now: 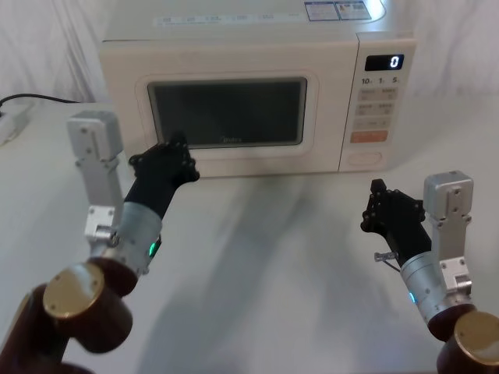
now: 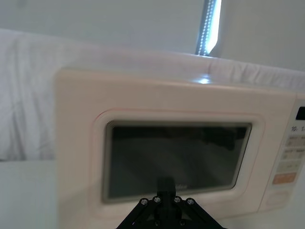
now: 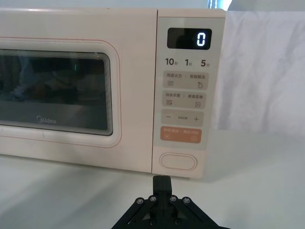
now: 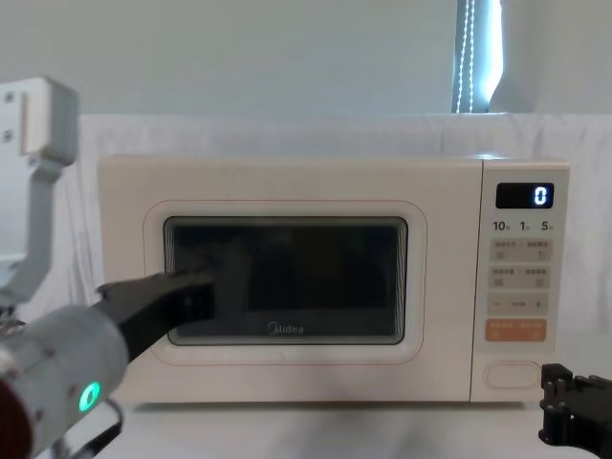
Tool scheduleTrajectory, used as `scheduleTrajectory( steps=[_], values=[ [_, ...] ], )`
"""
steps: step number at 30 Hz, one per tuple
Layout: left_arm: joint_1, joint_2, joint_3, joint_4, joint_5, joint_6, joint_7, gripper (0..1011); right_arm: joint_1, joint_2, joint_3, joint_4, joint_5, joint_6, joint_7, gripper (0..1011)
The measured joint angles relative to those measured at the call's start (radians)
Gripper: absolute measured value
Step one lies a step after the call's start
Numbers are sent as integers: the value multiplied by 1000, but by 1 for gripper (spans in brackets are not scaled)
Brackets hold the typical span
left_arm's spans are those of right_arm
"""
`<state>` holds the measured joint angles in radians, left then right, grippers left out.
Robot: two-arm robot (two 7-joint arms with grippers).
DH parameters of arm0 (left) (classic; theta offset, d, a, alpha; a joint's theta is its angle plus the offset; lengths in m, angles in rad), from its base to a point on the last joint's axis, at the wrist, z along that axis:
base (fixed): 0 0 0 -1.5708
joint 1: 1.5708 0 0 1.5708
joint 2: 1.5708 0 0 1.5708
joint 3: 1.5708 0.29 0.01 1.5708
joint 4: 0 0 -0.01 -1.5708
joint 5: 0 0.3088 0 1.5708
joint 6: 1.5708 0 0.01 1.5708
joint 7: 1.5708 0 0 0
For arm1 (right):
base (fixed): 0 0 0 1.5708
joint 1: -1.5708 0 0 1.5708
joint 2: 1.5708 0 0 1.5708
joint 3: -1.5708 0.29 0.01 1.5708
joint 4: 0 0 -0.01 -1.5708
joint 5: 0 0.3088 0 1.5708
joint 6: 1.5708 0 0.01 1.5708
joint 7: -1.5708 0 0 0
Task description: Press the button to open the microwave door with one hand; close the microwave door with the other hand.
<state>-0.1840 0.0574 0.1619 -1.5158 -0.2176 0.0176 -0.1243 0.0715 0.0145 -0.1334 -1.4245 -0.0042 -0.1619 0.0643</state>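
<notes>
White bench carries cream boxy microwave [image 1: 257, 93], door [image 1: 226, 113] closed. Left black gripper [image 1: 173, 152], fingers together, at window's lower left. Right black gripper [image 1: 383, 204], fingers together, before plain cream pill-shaped button [image 3: 178, 161], apart.

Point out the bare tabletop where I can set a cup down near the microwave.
The widest free patch is the table in front of the microwave, between the two end effectors. Another lies to the right of the microwave, beside the panel. It is crowded at the door's lower left, where the left end effector sits close, and below the button, near the right end effector.
</notes>
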Motion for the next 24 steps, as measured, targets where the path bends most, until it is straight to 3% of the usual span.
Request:
scheduleTrajectory(
  steps=[14,24],
  values=[
    [168,16,-63,-88,-28,-20,30,0,0,0,0,0,0,0,0,0],
    [210,4,-79,-97,-33,-33,40,0,0,0,0,0,0,0,0,0]
  ],
)
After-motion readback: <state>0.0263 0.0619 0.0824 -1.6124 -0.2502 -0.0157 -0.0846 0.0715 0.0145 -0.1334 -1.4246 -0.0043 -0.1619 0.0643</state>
